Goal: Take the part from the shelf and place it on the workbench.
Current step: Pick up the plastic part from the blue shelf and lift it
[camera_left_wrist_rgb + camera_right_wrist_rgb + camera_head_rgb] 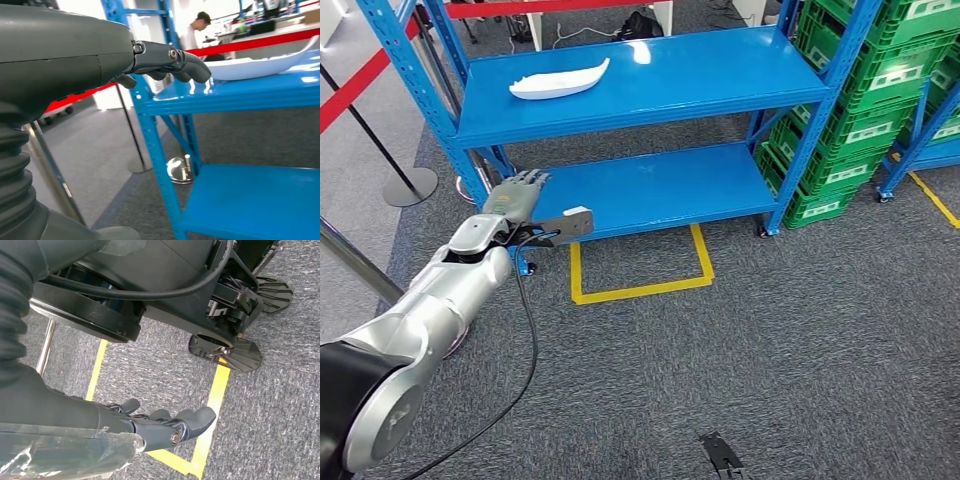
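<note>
My left hand (518,196), fingers loosely spread and empty, is near the shelf (637,110); the white part (560,82) lies untouched.

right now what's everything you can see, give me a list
white part: one, white, long and curved, lying on the upper shelf board
shelf rack: one, blue, two boards in view, straight ahead
crates: a stack, green, right of the rack
floor tape: yellow outline on the grey carpet in front of the rack
barrier belt: red, running to a post with a round base, left of the rack
person: one, in the background beyond the rack, left wrist view
left hand: grey, raised beside the rack's near left post, holding nothing, fingers fairly straight
right hand: dark, hanging low over the carpet and yellow tape, holding nothing
</note>
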Action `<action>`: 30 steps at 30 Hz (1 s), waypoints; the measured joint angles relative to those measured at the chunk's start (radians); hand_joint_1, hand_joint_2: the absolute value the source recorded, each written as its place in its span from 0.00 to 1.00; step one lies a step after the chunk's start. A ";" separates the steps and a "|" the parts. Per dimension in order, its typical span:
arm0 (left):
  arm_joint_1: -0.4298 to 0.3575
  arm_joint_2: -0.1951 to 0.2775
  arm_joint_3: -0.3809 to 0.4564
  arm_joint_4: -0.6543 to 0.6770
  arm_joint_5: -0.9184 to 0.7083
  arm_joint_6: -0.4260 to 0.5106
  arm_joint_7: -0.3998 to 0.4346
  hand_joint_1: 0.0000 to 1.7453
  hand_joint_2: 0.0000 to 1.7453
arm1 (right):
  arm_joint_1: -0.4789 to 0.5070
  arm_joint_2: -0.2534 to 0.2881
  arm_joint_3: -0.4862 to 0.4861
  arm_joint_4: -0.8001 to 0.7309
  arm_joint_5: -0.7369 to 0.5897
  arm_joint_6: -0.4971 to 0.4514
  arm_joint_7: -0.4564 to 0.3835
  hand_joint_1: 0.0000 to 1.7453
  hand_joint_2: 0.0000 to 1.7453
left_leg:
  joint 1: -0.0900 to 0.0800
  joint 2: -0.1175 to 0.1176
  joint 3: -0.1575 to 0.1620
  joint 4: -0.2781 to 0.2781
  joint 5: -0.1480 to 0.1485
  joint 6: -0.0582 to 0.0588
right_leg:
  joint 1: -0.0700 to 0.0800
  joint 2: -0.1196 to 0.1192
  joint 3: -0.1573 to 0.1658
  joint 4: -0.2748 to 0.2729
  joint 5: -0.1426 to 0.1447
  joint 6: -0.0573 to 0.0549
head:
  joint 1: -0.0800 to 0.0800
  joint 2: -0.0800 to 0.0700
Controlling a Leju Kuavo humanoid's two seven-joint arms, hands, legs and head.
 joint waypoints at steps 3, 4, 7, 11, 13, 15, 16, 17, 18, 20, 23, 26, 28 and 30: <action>0.000 0.001 0.000 0.002 -0.003 0.001 0.012 0.00 1.00 | 0.000 0.000 -0.001 0.000 0.000 0.000 0.000 0.00 1.00 | 0.000 0.000 0.000 0.000 0.000 0.000 | 0.000 0.000 0.000 0.000 0.000 0.000 | 0.000 0.000; 0.000 0.002 0.000 0.003 -0.005 0.002 0.015 0.00 1.00 | 0.000 0.000 -0.001 0.000 0.000 0.000 0.000 0.00 1.00 | 0.000 0.000 0.000 0.000 0.000 0.000 | 0.000 0.000 0.000 0.000 0.000 0.000 | 0.000 0.000; 0.000 0.007 -0.001 0.003 -0.015 0.015 0.038 0.00 1.00 | 0.001 0.000 -0.002 0.000 0.000 -0.002 0.001 0.00 1.00 | 0.000 0.000 0.000 0.000 0.000 0.000 | 0.000 0.000 0.000 0.000 0.000 0.000 | 0.000 0.000; 0.000 0.023 -0.001 0.003 -0.026 0.037 0.065 0.00 1.00 | 0.004 0.000 -0.003 0.000 0.003 -0.004 0.003 0.00 1.00 | 0.000 0.000 0.000 0.000 0.000 0.000 | 0.000 0.000 0.000 0.000 0.000 0.000 | 0.000 0.000; 0.000 0.033 -0.001 0.003 -0.031 0.047 0.078 0.00 1.00 | 0.004 0.000 -0.004 0.000 0.005 -0.005 0.005 0.00 1.00 | 0.000 0.000 0.000 0.000 0.000 0.000 | 0.000 0.000 0.000 0.000 0.000 0.000 | 0.000 0.000; -0.001 0.041 -0.001 0.003 -0.036 0.051 0.087 0.00 1.00 | 0.004 0.000 -0.004 0.000 0.006 -0.005 0.006 0.00 1.00 | 0.000 0.000 0.000 0.000 0.000 0.000 | 0.000 0.000 0.000 0.000 0.000 0.000 | 0.000 0.000; -0.001 0.043 -0.001 0.003 -0.039 0.052 0.091 0.00 1.00 | 0.003 0.000 -0.004 0.000 0.006 -0.005 0.006 0.00 1.00 | 0.000 0.000 0.000 0.000 0.000 0.000 | 0.000 0.000 0.000 0.000 0.000 0.000 | 0.000 0.000; -0.001 0.045 -0.001 0.003 -0.042 0.053 0.096 0.00 1.00 | 0.003 0.000 -0.004 0.000 0.006 -0.005 0.006 0.00 1.00 | 0.000 0.000 0.000 0.000 0.000 0.000 | 0.000 0.000 0.000 0.000 0.000 0.000 | 0.000 0.000; -0.001 0.046 -0.002 0.003 -0.046 0.054 0.103 0.00 1.00 | 0.003 0.000 -0.004 0.000 0.006 -0.005 0.005 0.00 1.00 | 0.000 0.000 0.000 0.000 0.000 0.000 | 0.000 0.000 0.000 0.000 0.000 0.000 | 0.000 0.000; 0.000 0.047 -0.004 0.003 -0.052 0.056 0.116 0.00 1.00 | 0.002 0.000 -0.004 0.000 0.006 -0.006 0.005 0.00 1.00 | 0.000 0.000 0.000 0.000 0.000 0.000 | 0.000 0.000 0.000 0.000 0.000 0.000 | 0.000 0.000; 0.000 0.047 -0.005 0.003 -0.056 0.056 0.126 0.00 1.00 | 0.002 0.000 -0.004 0.000 0.006 -0.006 0.005 0.00 1.00 | 0.000 0.000 0.000 0.000 0.000 0.000 | 0.000 0.000 0.000 0.000 0.000 0.000 | 0.000 0.000; 0.000 0.047 -0.005 0.003 -0.056 0.056 0.128 0.00 1.00 | 0.002 0.000 -0.005 0.000 0.006 -0.007 0.005 0.00 1.00 | 0.000 0.000 0.000 0.000 0.000 0.000 | 0.000 0.000 0.000 0.000 0.000 0.000 | 0.000 0.000; 0.000 0.047 -0.006 0.004 -0.056 0.057 0.128 0.00 0.50 | 0.002 0.000 -0.005 0.000 0.006 -0.007 0.005 0.00 1.00 | 0.000 0.000 0.000 0.000 0.000 0.000 | 0.000 0.000 0.000 0.000 0.000 0.000 | 0.000 0.000; 0.000 0.047 -0.006 0.004 -0.049 0.061 0.128 0.00 0.00 | 0.003 0.000 -0.006 0.000 0.006 -0.007 0.006 0.00 1.00 | 0.000 0.000 0.000 0.000 0.000 0.000 | 0.000 0.000 0.000 0.000 0.000 0.000 | 0.000 0.000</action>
